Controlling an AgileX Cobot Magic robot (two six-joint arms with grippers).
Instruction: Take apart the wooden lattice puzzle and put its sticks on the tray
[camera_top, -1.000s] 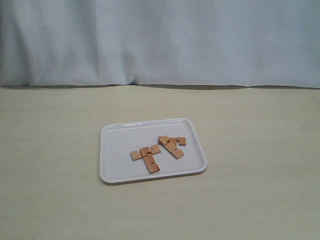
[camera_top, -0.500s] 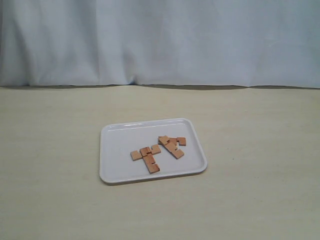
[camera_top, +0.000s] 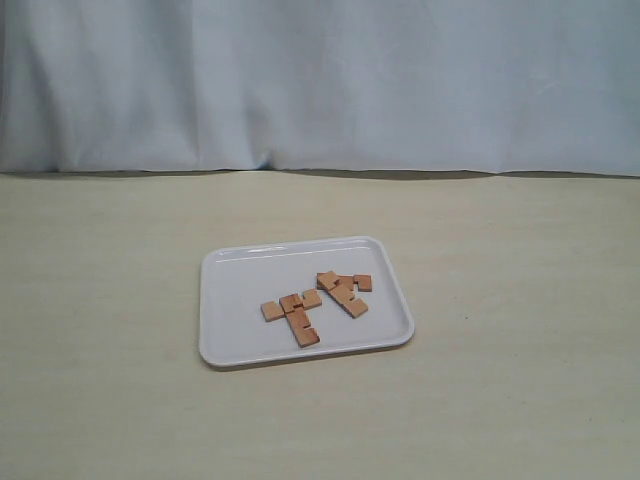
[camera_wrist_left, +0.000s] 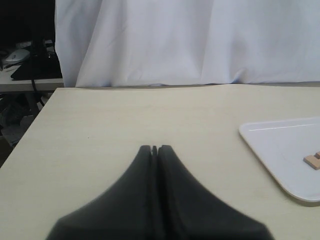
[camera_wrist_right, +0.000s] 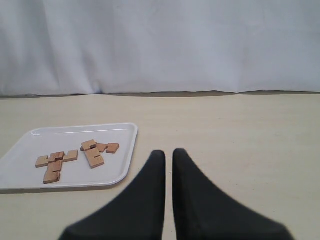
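The white tray (camera_top: 230, 265) lies mid-table with the wooden sticks on it in two loose groups: a T-shaped pair (camera_top: 295, 312) at its front and an overlapping pair (camera_top: 343, 290) to the right. No hash-shaped lattice shows. Neither gripper appears in the exterior view. In the left wrist view my left gripper (camera_wrist_left: 154, 148) is shut and empty over bare table, with the tray (camera_wrist_left: 280, 145) and one stick end (camera_wrist_left: 313, 160) off to its side. My right gripper (camera_wrist_right: 169, 152) is shut to a thin slit, empty, beside the tray (camera_wrist_right: 30, 145) and its sticks (camera_wrist_right: 54, 164).
A pale cloth curtain (camera_top: 320, 80) hangs behind the beige table (camera_top: 520, 380). In the left wrist view the table's side edge (camera_wrist_left: 30, 125) shows, with dark clutter (camera_wrist_left: 25, 60) beyond it.
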